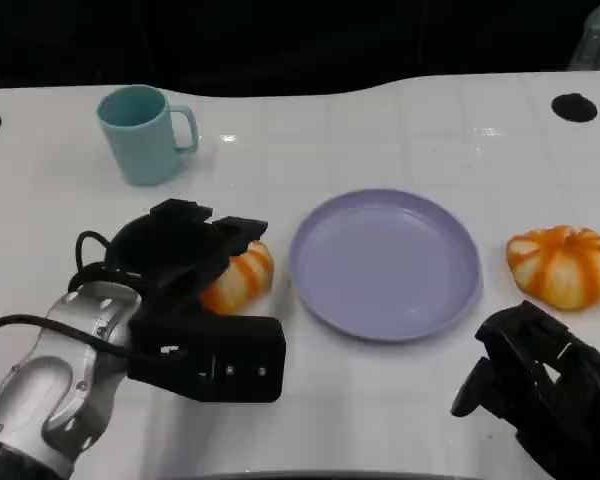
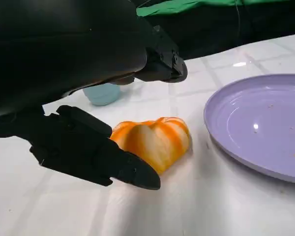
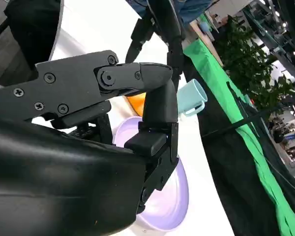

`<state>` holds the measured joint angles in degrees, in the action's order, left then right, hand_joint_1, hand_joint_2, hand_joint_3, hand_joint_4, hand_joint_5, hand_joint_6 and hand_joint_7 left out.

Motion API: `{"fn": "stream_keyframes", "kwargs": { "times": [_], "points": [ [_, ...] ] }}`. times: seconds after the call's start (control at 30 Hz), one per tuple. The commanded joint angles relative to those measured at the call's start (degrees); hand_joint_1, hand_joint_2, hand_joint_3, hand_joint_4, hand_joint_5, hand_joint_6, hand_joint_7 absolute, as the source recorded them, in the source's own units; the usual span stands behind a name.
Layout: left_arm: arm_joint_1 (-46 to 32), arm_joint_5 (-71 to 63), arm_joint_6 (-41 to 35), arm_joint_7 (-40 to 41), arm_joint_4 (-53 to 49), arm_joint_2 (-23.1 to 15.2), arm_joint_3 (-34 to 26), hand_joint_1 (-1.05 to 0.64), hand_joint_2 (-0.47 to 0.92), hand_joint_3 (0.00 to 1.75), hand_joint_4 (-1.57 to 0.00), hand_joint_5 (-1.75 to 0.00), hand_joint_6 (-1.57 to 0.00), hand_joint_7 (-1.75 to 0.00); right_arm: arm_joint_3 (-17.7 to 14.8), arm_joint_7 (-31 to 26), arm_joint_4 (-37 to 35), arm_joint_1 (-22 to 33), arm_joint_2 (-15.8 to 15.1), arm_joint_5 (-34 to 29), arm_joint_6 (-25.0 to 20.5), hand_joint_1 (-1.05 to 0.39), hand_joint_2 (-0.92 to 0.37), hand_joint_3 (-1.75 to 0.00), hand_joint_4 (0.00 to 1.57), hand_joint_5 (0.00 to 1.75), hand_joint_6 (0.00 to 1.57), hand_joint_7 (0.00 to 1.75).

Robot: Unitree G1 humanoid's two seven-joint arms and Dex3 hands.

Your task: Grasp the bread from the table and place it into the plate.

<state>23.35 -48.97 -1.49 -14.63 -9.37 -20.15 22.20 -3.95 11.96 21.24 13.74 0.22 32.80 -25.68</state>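
Left hand point(image 1: 195, 262) is over the bread point(image 1: 242, 279), fingers point(image 2: 98, 152) spread around it but not closed; the bread sits on the white bench point(image 1: 380, 140), just left of the purple plate point(image 1: 385, 262). Right hand point(image 1: 540, 385) rests near the bench's front edge with fingers curled in, holding nothing. A second bread piece point(image 1: 562, 264) lies right of the plate, and a teal mug point(image 1: 143, 133) stands further back.

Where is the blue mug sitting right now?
In the head view the blue mug stands upright on the white table at the far left, handle toward the purple plate, beyond the left hand.
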Motion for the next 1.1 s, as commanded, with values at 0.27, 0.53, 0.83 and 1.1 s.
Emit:
{"fn": "stream_keyframes", "kwargs": {
  "times": [0.27,0.53,0.83,1.1],
  "points": [
    [4.2,-0.6,-1.3,1.3,-6.8,1.0,1.5,-0.35,0.79,0.0,0.0,-0.3,-0.25,0.0,-0.8,0.1,0.6,0.3,-0.8,0.4,0.2,-0.52,-0.92,-0.26,0.59,1.75,0.5,1.5],
    [23.0,-1.1,-1.1,9.8,-45.9,10.3,7.6,-0.44,0.81,0.01,0.0,-0.15,-0.16,0.0,-0.9,-0.2,1.3,1.5,-0.6,0.6,-0.1,-0.52,-0.92,-0.22,0.57,1.75,0.52,1.47],
    [28.0,1.7,1.8,13.9,-56.9,11.8,9.6,-0.48,0.82,0.01,-0.01,-0.13,-0.16,0.0,-1.0,-0.1,1.1,1.4,-0.7,0.5,0.1,-0.52,-0.92,-0.23,0.58,1.75,0.54,1.46],
    [28.8,3.1,3.4,14.8,-59.5,12.0,10.8,-0.43,0.83,0.0,-0.03,-0.11,-0.16,0.0,-1.1,0.7,0.7,1.5,-0.7,0.7,0.7,-0.53,-0.92,-0.21,0.59,1.75,0.55,1.45]
  ]
}}
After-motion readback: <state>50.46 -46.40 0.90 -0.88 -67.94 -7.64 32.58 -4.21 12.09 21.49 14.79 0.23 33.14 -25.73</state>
